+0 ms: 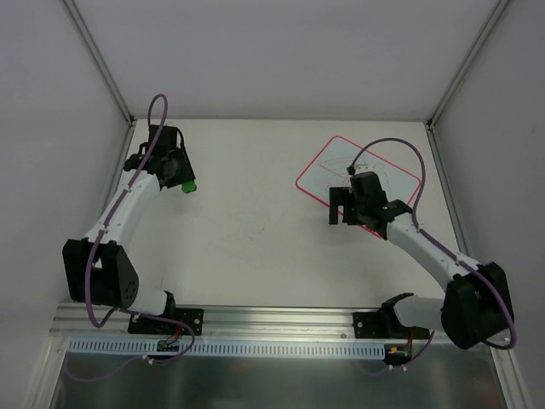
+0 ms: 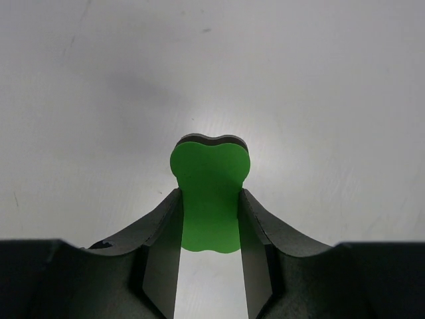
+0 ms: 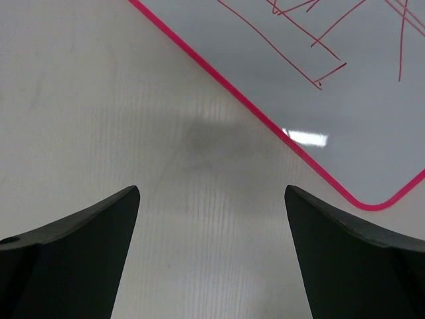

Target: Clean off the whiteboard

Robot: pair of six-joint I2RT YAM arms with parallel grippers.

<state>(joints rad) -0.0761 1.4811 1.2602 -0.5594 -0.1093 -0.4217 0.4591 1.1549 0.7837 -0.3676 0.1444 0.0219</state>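
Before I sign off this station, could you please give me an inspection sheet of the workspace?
Surface: table pale, with faint scuffs.
Job's things: whiteboard lies flat at far right; red scribbles are on it, so it is not yet erased.
Clutter: nothing seen.
Tools: left tool is shut on a green block at far left, away from the whiteboard. Right tool is open and empty, over the table beside the whiteboard's edge.
Cables: left cable and right cable are purple and loop above the arms.
Surroundings: white walls; metal rail at the near edge.
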